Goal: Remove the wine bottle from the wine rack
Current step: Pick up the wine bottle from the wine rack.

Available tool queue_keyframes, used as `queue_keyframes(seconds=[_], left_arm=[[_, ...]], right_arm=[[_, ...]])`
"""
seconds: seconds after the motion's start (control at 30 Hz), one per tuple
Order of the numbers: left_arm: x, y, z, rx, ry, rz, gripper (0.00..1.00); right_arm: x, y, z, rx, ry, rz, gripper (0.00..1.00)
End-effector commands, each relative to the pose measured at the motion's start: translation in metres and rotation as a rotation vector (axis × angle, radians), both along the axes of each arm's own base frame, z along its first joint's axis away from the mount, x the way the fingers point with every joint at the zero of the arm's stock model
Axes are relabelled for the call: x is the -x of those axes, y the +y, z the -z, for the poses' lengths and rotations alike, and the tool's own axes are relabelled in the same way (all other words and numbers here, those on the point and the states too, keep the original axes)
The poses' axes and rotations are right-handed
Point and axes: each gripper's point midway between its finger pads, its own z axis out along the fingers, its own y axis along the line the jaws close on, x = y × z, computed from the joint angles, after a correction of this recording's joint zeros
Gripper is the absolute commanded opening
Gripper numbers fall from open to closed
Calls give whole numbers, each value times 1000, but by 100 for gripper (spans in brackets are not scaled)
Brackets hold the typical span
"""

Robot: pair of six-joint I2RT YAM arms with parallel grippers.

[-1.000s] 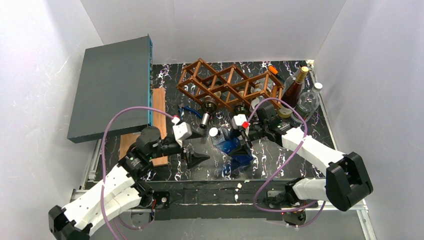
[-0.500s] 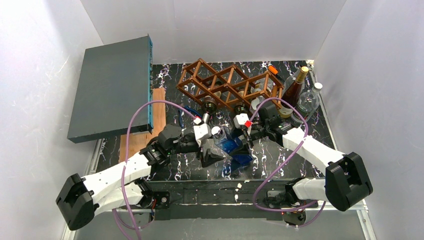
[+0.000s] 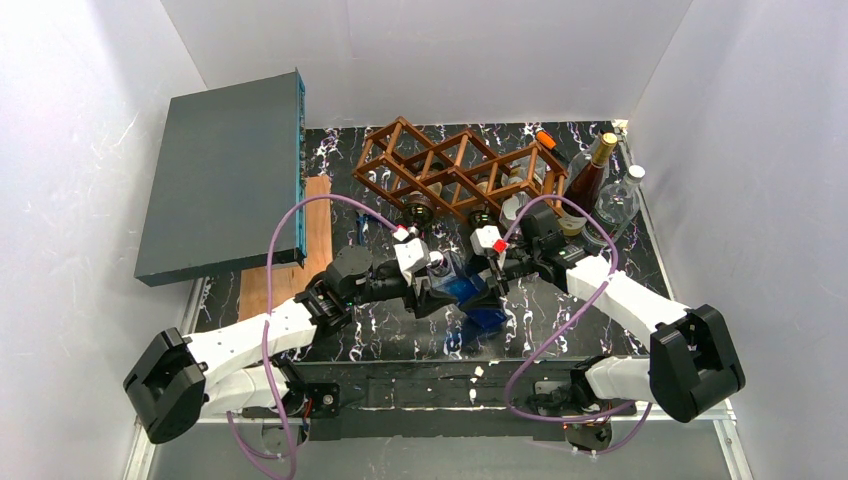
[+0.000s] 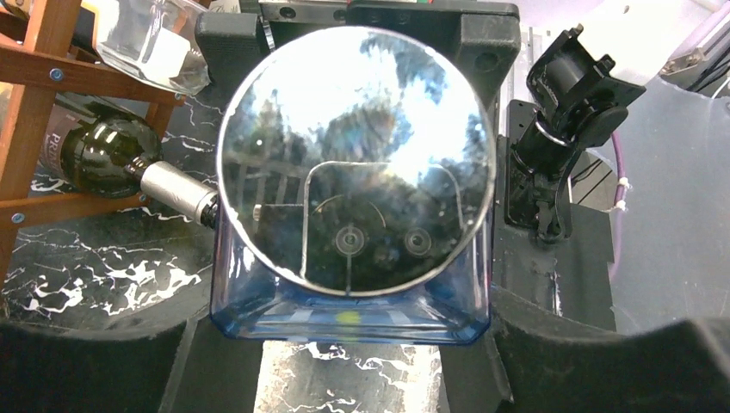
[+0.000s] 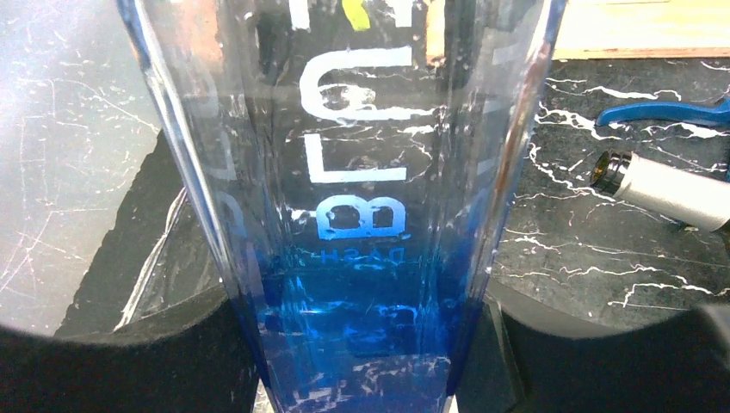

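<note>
Along the worktop's (image 3: 400, 345) far edge stands the wine rack (image 3: 450, 165). The blue wine bottle (image 3: 462, 288) is off it, mid-worktop, pinched by my right tool (image 5: 366, 361). My left tool (image 4: 349, 370) flanks its capped end; I cannot tell whether it pinches. Uneven pulls could twist the slick glass loose

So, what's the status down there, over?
Status: left gripper and right gripper both clamped on the blue bottle. Bottle clear of the wooden rack. Dark bottle pokes out of the rack close by.
</note>
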Motion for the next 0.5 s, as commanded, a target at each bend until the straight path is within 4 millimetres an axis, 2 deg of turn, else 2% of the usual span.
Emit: queue_keyframes(seconds=[0.0,0.07,0.13,0.3,0.47], left_arm=[[0,-7,-23,59,-21,9,15],[0,-6,-25,63,-27,10,6],[1,-6,-29,71,-30,11,1],[3,-9,-39,75,-16,27,0],[2,-12,-44,54,1,37,0]], right_arm=[[0,4,-20,-78,-46,-39,55],[-1,4,-21,-77,-47,-37,62],[-1,3,-21,-74,-45,-35,72],[-6,4,-38,-59,-46,-23,97],[-10,4,-62,-34,-66,-25,98]])
